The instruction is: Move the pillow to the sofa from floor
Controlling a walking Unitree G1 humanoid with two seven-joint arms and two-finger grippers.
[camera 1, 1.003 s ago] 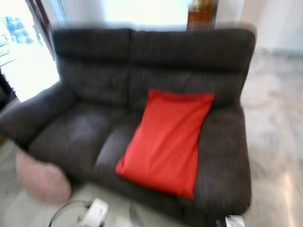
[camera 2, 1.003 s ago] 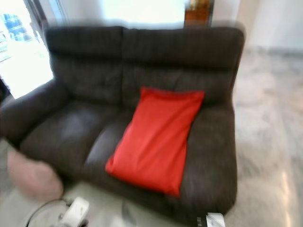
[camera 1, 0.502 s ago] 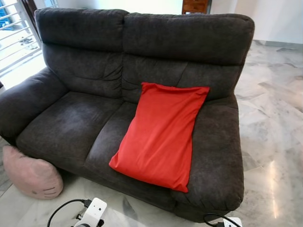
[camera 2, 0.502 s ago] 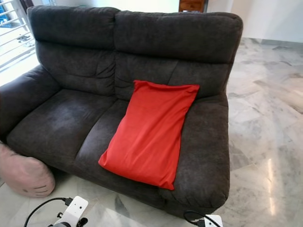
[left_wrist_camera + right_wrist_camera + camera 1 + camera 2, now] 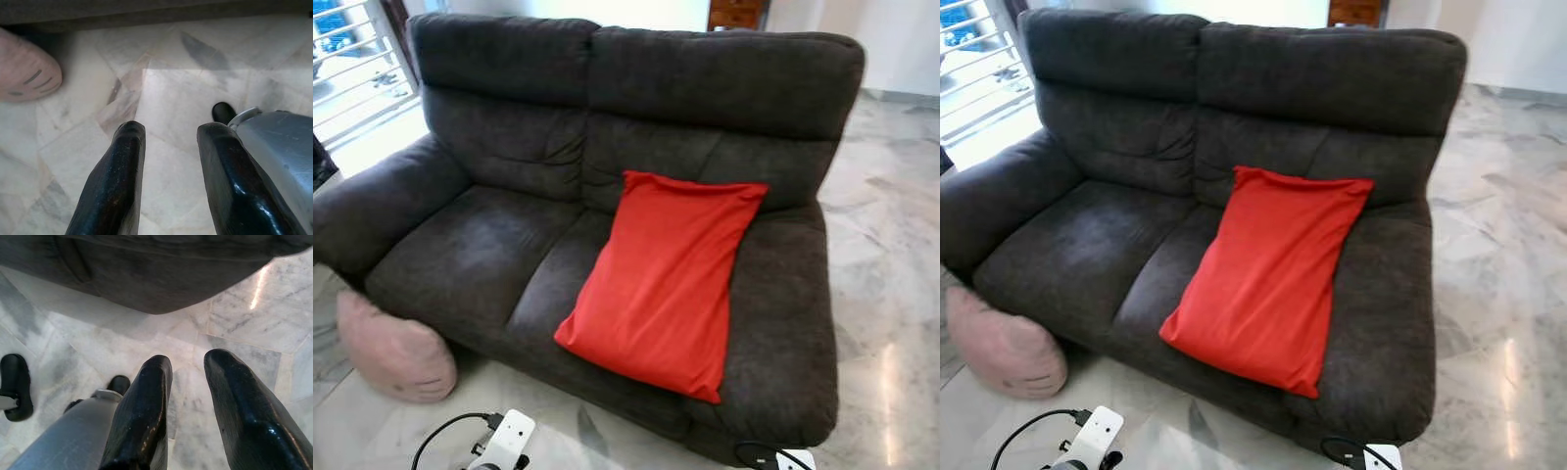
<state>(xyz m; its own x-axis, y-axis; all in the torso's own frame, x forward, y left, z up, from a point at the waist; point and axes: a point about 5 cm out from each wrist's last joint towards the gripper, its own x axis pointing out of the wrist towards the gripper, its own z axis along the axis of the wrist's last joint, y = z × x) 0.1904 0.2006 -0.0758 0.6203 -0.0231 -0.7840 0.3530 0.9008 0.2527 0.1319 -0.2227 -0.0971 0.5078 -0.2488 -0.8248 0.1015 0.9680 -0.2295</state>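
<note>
Pink and soft, the pillow (image 5: pixel 396 349) lies on the marble floor (image 5: pixel 891 294), pushed up against the front corner of the sofa (image 5: pixel 480 255) under its left armrest (image 5: pixel 382 206). It is round and squashy, so it should squeeze in easily when grabbed. It looks like it just rolled or dropped there.

A red pillow (image 5: pixel 664 279) already leans on the right seat, its top resting on the sofa back. The left seat is bare, so the pink pillow could go there.

The left gripper (image 5: pixel 168 147) hangs low over the floor with its two black fingers apart and nothing between them. The pink pillow is near it, off to one side. The right gripper (image 5: pixel 188 377) also hangs over the floor by the sofa's other front corner, fingers apart and holding nothing.

The floor in front of the sofa gives room to bend and reach.
</note>
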